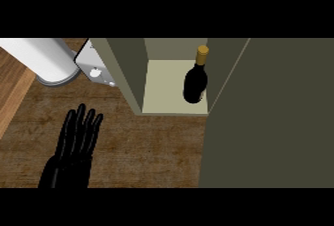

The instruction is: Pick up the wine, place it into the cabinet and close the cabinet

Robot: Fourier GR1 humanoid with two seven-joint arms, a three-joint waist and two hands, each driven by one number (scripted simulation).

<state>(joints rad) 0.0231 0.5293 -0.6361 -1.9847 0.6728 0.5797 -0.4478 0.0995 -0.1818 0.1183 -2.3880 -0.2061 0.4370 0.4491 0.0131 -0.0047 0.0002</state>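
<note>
The wine bottle (195,81), dark with a gold cap, stands upright inside the cabinet (173,95) on its pale shelf floor, near the right wall. The cabinet's olive door (274,114) fills the right side of the view and hides whatever lies behind it. My left hand (75,141) shows at the lower left above the wooden counter, fingers straight and pointing away from me, holding nothing. It is well left of the cabinet opening. My right hand shows nowhere in the view.
A white cylinder (42,59) on a round grey base stands at the upper left. A light grey panel with a small knob (96,66) leans beside the cabinet's left wall. The wooden counter (143,145) spreads below the cabinet; its lighter edge runs along the far left.
</note>
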